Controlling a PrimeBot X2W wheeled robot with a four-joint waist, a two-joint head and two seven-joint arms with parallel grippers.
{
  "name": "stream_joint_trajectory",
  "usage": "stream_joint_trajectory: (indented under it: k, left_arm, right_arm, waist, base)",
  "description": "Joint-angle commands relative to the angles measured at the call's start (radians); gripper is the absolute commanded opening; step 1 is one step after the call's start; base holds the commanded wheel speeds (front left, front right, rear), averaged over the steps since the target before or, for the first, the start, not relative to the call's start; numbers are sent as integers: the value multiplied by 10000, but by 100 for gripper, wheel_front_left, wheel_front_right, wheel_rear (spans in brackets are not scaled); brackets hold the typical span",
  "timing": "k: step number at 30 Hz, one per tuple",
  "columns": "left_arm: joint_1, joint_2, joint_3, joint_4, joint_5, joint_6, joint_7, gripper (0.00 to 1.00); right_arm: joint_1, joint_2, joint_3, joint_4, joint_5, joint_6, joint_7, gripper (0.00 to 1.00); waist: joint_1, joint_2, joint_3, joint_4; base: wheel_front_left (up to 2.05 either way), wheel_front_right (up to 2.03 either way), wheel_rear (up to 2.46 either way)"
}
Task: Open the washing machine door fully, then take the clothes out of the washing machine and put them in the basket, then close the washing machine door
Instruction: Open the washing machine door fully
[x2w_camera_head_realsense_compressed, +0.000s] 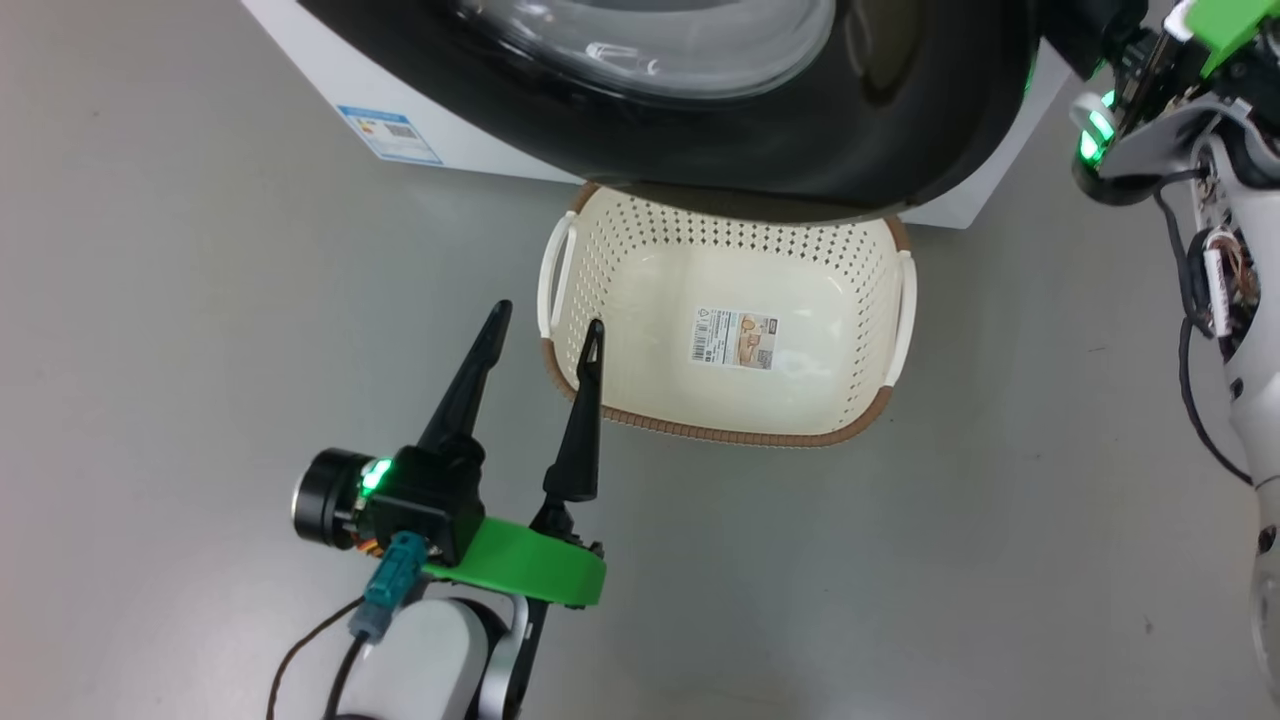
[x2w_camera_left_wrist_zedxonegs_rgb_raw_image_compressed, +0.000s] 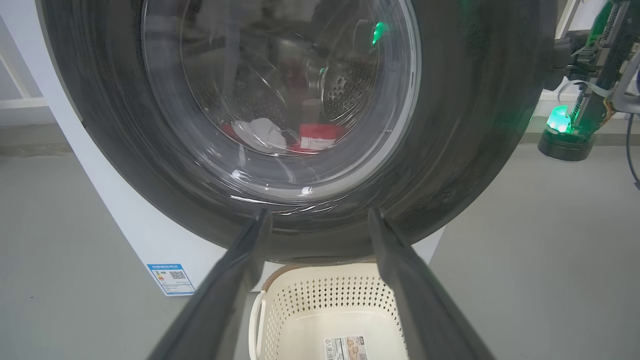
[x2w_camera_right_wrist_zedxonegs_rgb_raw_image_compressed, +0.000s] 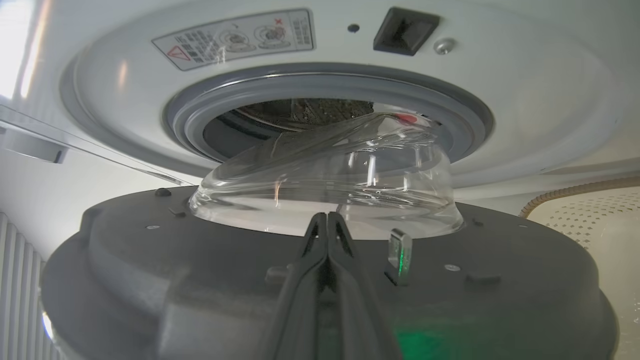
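The washing machine door (x2w_camera_head_realsense_compressed: 800, 130) stands partly open. In the right wrist view a gap shows between its grey inner face and the rubber ring (x2w_camera_right_wrist_zedxonegs_rgb_raw_image_compressed: 465, 117) of the washing machine (x2w_camera_head_realsense_compressed: 330, 70), with the glass bowl (x2w_camera_right_wrist_zedxonegs_rgb_raw_image_compressed: 325, 190) only just clear of the opening. The first step looks underway, not finished.

The clothes (x2w_camera_left_wrist_zedxonegs_rgb_raw_image_compressed: 315, 137), red and white, lie in the drum (x2w_camera_left_wrist_zedxonegs_rgb_raw_image_compressed: 350, 90), seen through the glass. The basket (x2w_camera_head_realsense_compressed: 720, 434) sits on the floor (x2w_camera_head_realsense_compressed: 200, 300) just below the door, with nothing in it but its label (x2w_camera_head_realsense_compressed: 735, 338). Unloading and closing are yet to come.

The right tool (x2w_camera_right_wrist_zedxonegs_rgb_raw_image_compressed: 327, 217), fingers pressed together and holding nothing, reaches along the door's inner face towards the bowl's base; whether it touches I cannot tell. The left tool (x2w_camera_head_realsense_compressed: 548, 315) hovers spread wide by the basket's near left corner, pointing at the door.
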Motion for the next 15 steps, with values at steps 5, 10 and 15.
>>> stream_joint_trajectory:
  k: [5, 10, 15]
  left_arm:
    - [247, 152, 477, -88, 168, -74, -92, 100]
    - [368, 152, 515, 3, 191, -136, -92, 100]
    - [444, 152, 536, 62, 185, -176, -92, 100]
  right_arm:
    - [715, 410, 121, -767, 151, 6, 344, 0]
    - [1213, 536, 97, -1058, 199, 6, 402, 0]
    - [1454, 615, 45, -1196, 196, 6, 290, 0]
  waist:
    - [0, 0, -291, -213]
    - [0, 0, -498, -288]
    - [0, 0, -624, -325]
  base:
    - [0, 0, 0]
    - [0, 0, 0]
    - [0, 0, 0]
